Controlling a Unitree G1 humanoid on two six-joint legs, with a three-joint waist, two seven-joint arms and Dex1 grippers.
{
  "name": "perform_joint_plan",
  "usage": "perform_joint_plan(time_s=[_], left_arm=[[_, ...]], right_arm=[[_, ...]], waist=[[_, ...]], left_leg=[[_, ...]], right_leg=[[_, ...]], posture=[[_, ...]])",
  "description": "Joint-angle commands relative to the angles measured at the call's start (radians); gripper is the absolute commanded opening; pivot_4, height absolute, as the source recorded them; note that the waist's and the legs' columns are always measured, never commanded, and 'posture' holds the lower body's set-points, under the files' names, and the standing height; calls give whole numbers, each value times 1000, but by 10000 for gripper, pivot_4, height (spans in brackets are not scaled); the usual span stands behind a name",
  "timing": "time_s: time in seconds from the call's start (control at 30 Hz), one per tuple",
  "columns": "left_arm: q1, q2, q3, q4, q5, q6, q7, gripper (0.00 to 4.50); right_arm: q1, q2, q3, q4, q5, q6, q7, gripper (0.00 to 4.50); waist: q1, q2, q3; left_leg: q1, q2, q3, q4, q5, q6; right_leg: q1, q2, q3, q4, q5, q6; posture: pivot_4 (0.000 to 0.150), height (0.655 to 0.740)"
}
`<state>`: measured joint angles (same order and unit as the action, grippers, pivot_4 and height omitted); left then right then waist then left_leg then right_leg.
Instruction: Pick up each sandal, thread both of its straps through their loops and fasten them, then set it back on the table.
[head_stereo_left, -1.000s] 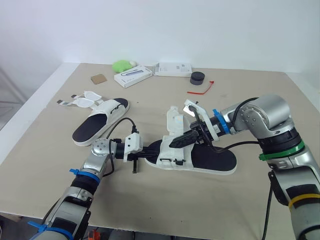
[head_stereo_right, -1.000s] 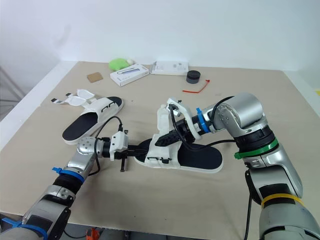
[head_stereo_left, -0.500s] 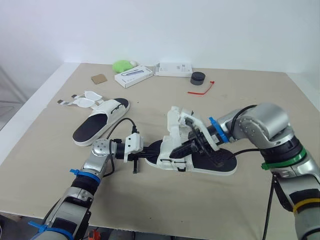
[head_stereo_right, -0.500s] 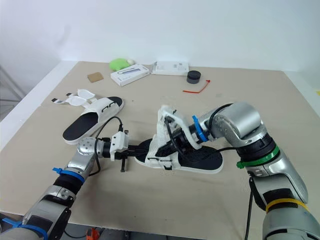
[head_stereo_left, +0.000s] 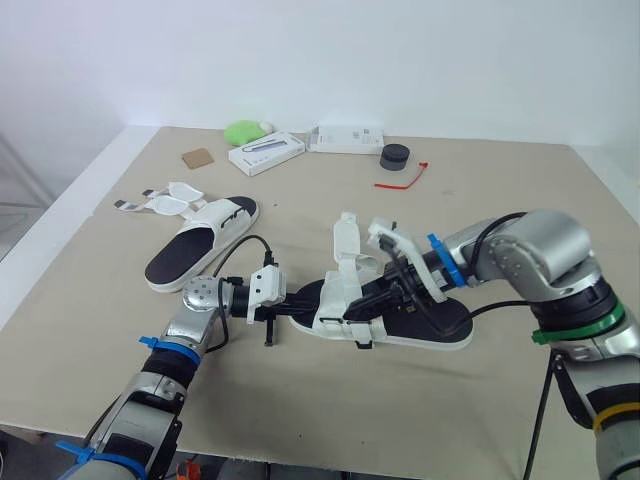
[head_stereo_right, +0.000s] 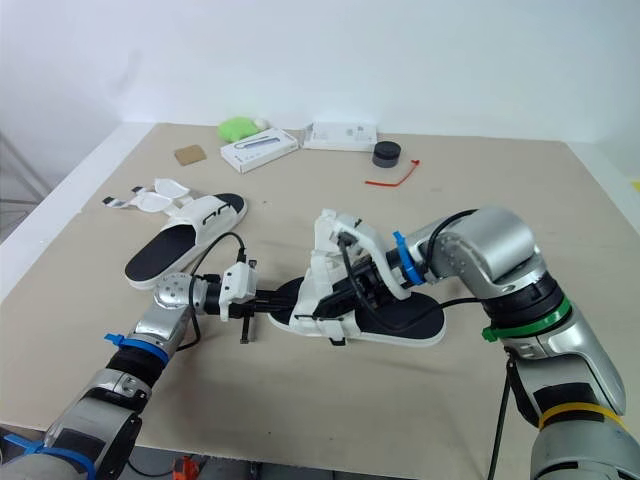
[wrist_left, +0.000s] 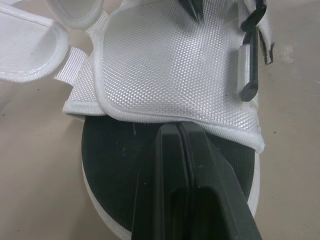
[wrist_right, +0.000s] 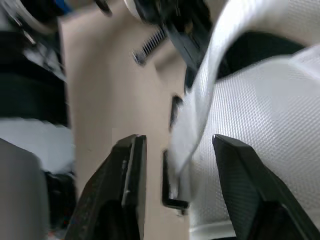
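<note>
A beige worktop (head_stereo_left: 400, 420) with a white-strapped, black-soled sandal (head_stereo_left: 435, 322) lying flat near its middle, toe to the left. The left tool (head_stereo_left: 308, 307) reaches in from the left, its two fingers pressed together and resting on the toe of the black footbed, apparently pinning the shoe. The right tool (wrist_right: 177, 145) sits low over the sandal's middle, its fingers spread apart, with a white strap (head_stereo_left: 345, 243) running loosely between them, not clamped. Half a second ago this arm was bent lower over the shoe and the strap was folded down towards the near edge; now the arm has drawn back to the right a little and the strap still runs down to that edge, its black tip hanging over it. A black loop (wrist_right: 170, 200) on the sandal's near side looks empty, so that pass probably did not thread the strap and it likely needs another try. The second sandal (head_stereo_left: 195, 250) lies at the far left, its straps splayed open and unfastened.
</note>
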<state>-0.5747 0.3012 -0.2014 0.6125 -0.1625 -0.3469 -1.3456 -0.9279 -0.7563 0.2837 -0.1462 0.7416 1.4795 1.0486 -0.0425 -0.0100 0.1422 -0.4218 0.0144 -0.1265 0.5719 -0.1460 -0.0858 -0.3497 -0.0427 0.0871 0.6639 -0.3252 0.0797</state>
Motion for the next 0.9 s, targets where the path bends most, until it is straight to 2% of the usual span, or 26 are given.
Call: perform_joint_plan(time_s=[0.03,0.17,0.27,0.4,0.47,0.67,0.9], left_arm=[[47,7,-97,100,87,41,-48,0],[35,17,-100,107,80,47,-93,0],[22,26,-103,133,91,31,-113,0],[12,21,-100,151,89,27,-118,0],[10,20,-102,154,89,25,-121,0],[7,17,-102,152,85,28,-122,0],[16,18,-102,142,84,32,-119,0]], right_arm=[[-21,-17,-175,-8,90,49,11,21953],[52,-84,-317,-102,185,83,21,21953],[203,-149,-432,-287,287,93,23,21953],[351,-150,-482,-452,338,75,-56,21953],[431,-116,-490,-522,319,44,-137,21953],[553,-50,-393,-540,173,-43,-350,21953],[570,-43,-423,-534,211,-49,-383,21953]], waist=[[1,0,0],[3,0,0],[8,0,0],[6,3,0],[5,-1,0],[0,-2,0],[0,-2,0]], left_leg=[[-1,0,-1,0,0,0],[-2,0,-2,0,0,0],[-2,0,-3,-2,-1,0],[-1,0,-2,-2,-3,1],[-1,1,-3,-1,-3,1],[-1,0,-3,1,-3,1],[-1,0,-4,1,-3,1]], right_leg=[[0,0,-1,0,0,0],[0,0,-2,0,-1,-1],[1,0,-4,0,-3,-2],[1,1,-4,0,-5,-2],[1,1,-5,0,-5,-3],[1,0,-4,0,-5,-2],[3,1,-4,0,-5,-2]], posture=[[1500,7400],[1500,7400],[1500,7400],[1500,7400],[1500,7400],[1500,7400],[1500,7400]])
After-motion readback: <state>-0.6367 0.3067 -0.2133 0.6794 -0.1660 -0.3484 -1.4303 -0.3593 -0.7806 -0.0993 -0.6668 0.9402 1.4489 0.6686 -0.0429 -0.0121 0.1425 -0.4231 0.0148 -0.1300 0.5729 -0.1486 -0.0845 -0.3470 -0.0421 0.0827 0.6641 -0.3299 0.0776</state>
